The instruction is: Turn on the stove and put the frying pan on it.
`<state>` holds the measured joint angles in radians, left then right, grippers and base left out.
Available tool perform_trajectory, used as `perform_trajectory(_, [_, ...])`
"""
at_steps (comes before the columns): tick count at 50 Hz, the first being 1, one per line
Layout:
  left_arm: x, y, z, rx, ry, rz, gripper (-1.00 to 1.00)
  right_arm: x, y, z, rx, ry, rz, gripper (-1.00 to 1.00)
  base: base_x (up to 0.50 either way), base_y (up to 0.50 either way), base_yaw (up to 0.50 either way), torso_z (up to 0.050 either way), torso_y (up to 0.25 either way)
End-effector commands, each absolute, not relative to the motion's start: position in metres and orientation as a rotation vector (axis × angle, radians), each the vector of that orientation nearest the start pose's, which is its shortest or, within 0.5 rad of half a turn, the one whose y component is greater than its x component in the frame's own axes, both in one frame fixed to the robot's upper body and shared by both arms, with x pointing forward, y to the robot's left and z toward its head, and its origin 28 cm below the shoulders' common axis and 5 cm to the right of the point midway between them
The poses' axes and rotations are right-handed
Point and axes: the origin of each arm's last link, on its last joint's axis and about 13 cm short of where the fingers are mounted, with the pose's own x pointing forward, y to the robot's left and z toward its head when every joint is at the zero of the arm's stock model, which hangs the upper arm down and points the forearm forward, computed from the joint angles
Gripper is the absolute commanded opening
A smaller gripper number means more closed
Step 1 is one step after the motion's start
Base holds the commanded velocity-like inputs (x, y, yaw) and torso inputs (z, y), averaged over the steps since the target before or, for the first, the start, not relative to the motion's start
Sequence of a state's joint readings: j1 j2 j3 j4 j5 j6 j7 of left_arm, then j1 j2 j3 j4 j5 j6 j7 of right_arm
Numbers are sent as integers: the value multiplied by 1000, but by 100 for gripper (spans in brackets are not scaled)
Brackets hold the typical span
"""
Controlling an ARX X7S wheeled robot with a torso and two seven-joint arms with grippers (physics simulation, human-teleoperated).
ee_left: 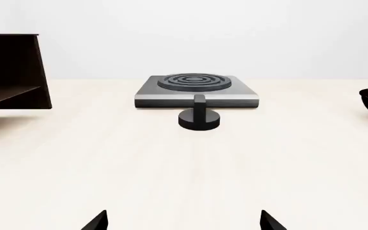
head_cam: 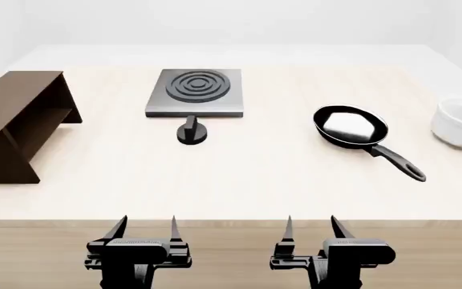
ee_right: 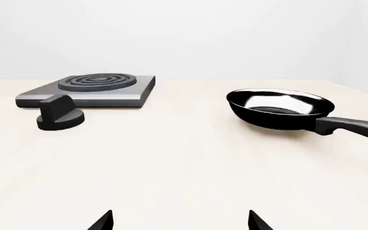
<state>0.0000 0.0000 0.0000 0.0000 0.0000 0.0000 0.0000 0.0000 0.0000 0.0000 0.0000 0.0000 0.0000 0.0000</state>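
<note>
The round black frying pan [head_cam: 350, 127] with a glossy pale inside lies on the pale wooden bench [head_cam: 263, 180], well ahead of the right gripper [head_cam: 310, 232] and a little to its outer side, with its long black handle [head_cam: 397, 161] pointing outward and slightly back. I judge it rigid and rather heavy toward the bowl, so it may tip when lifted; the smooth handle looks slippery, and the best hold seems to be on the handle close to the bowl. The flat square dark-grey stove plate [head_cam: 195, 91] with raised rings sits far ahead of the left gripper [head_cam: 149, 230], and its small round black knob [head_cam: 192, 133] stands just before it, apart from the plate; the upright ridge is the place to pinch and turn. Both pairs of fingers stand wide apart and hold nothing. A brown wooden shelf [head_cam: 18, 123] and a white bowl [head_cam: 459, 123] lie at the outer sides. No brand, label or writing is visible.
</note>
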Motion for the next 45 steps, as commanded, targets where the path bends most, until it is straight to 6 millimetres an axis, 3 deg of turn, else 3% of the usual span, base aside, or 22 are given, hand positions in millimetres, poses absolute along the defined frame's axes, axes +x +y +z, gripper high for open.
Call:
perform_trajectory(1, [210,205,13,-4,-2,-4,100,210,-96,13,0,-1,1,100,0,0,0,0,0])
perform_trajectory(29, [209,205,14,11,-6,1,100,208,-94,13,-25,-3,29,100,0,0,0,0,0])
perform_trajectory(34, [212,208,25,13,-44,38,100,211,-98,20,-40,-17,-40,100,0,0,0,0,0])
perform_trajectory(40, [214,212,43,24,-98,71,100,213,-103,50,-16,-47,-82,100,0,0,0,0,0])
perform_trajectory(45, [213,211,44,24,-110,69,100,211,-104,51,-3,-67,-71,100,282,0,0,0,0])
